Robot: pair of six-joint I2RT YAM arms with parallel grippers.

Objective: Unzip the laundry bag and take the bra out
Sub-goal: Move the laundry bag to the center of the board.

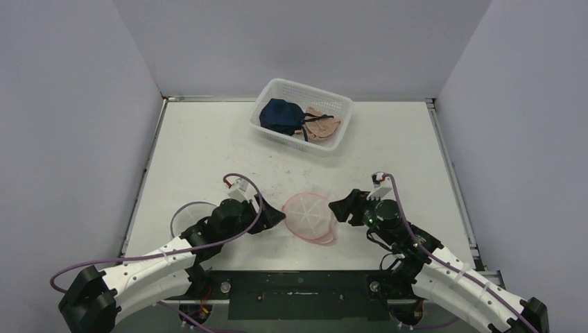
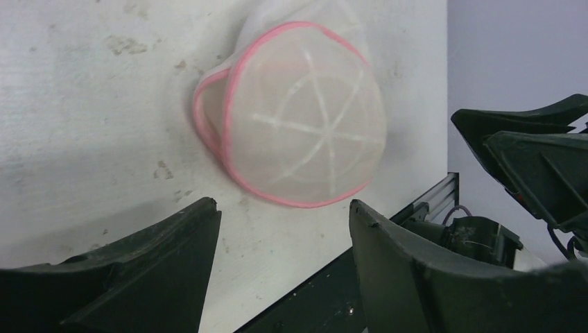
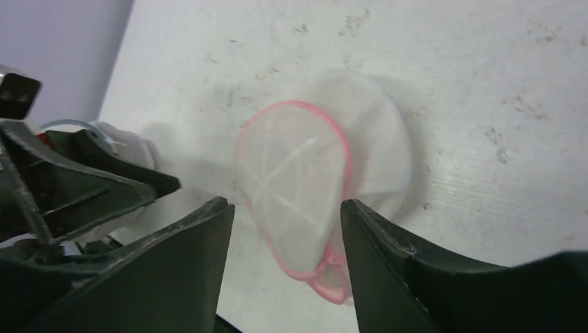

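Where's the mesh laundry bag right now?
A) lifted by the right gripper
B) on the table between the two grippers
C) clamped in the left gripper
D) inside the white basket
B: the pink-rimmed laundry bag lies on the table between the left gripper and the right gripper; both are open and neither is closed on it.

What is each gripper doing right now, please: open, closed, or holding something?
Left gripper: open, holding nothing.
Right gripper: open, holding nothing; the pink-rimmed laundry bag lies just ahead of it.
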